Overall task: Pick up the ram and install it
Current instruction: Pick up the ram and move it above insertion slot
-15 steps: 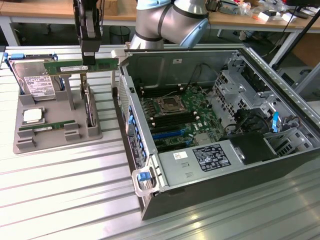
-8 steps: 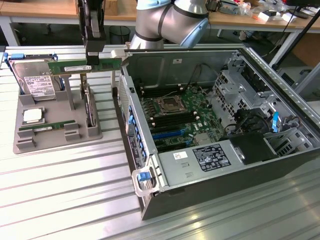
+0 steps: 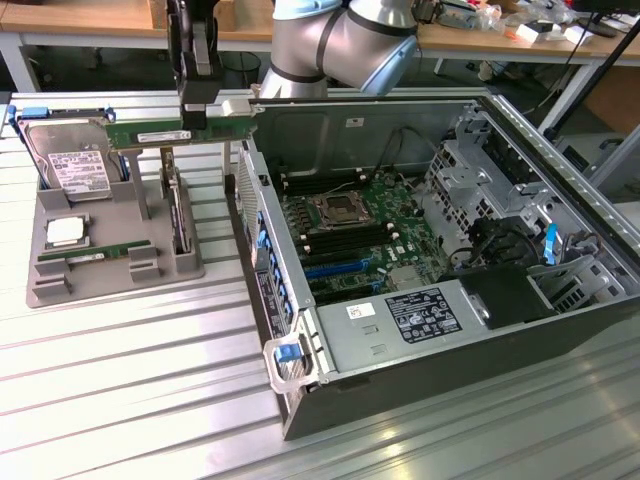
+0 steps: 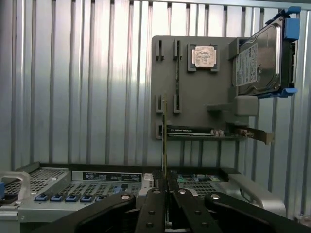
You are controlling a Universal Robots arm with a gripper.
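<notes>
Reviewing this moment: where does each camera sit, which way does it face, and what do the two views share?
Exterior view: off the arm, raised, looking down at the parts tray and open computer case; the arm and gripper, shut on the ram, show.
Wrist view: on the wrist, looking down past the fingers onto the tray.
Shared: tray, hard drive, held ram, case edge.
</notes>
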